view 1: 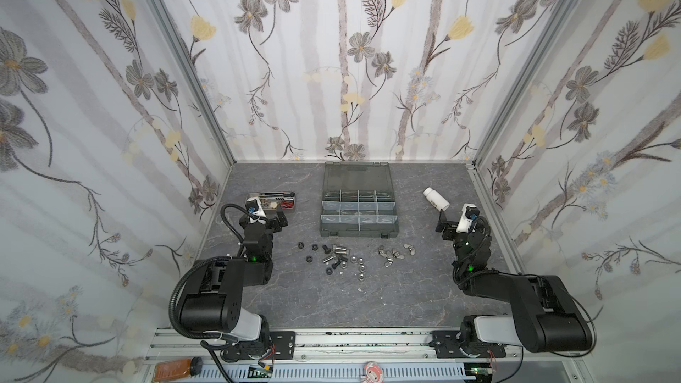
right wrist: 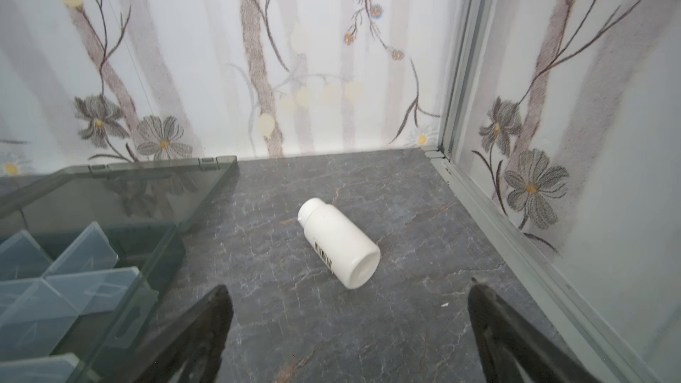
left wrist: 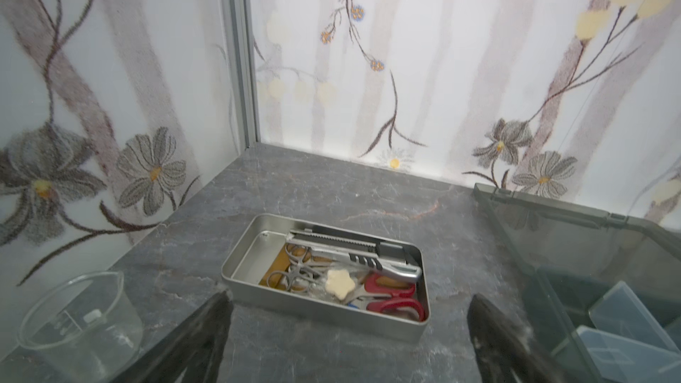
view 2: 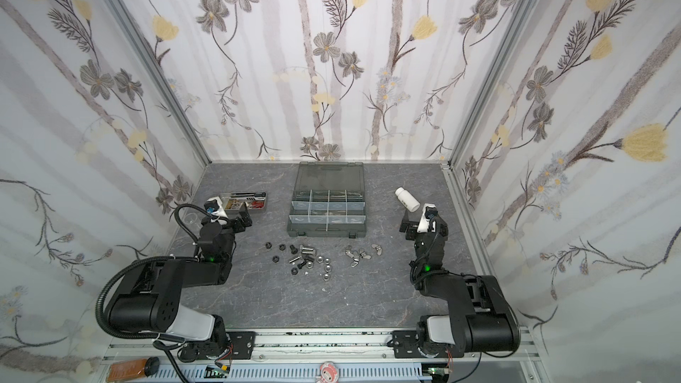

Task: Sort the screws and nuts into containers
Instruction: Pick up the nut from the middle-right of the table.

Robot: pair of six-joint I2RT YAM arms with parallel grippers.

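While neither arm holds anything, left gripper (view 1: 279, 223): jaws spread wide and empty, poised just short of the steel tray (left wrist: 320, 320).
Right gripper (view 1: 447, 225): jaws spread wide and empty, facing the white bottle (right wrist: 341, 243), which lies on its side.
Step in hand: first pick, by judgement. No piece is seen in the compartments, though glare on the dividers limits the check.
Technique: choose a piece at the edge of its group. Come down straight over it with the jaws narrowed so the neighbours are not swept. Keep one kind per compartment.
Screws (view 1: 339, 251): loose on the table between the arms, nearer the left gripper and on the robot's side of it.
Nuts (view 1: 353, 260): mixed among the screws. The wing nuts (view 1: 394, 252) form a separate group nearer the right gripper.
Containers (view 1: 359, 233): one organizer box with its lid open, between the grippers and just beyond the hardware.
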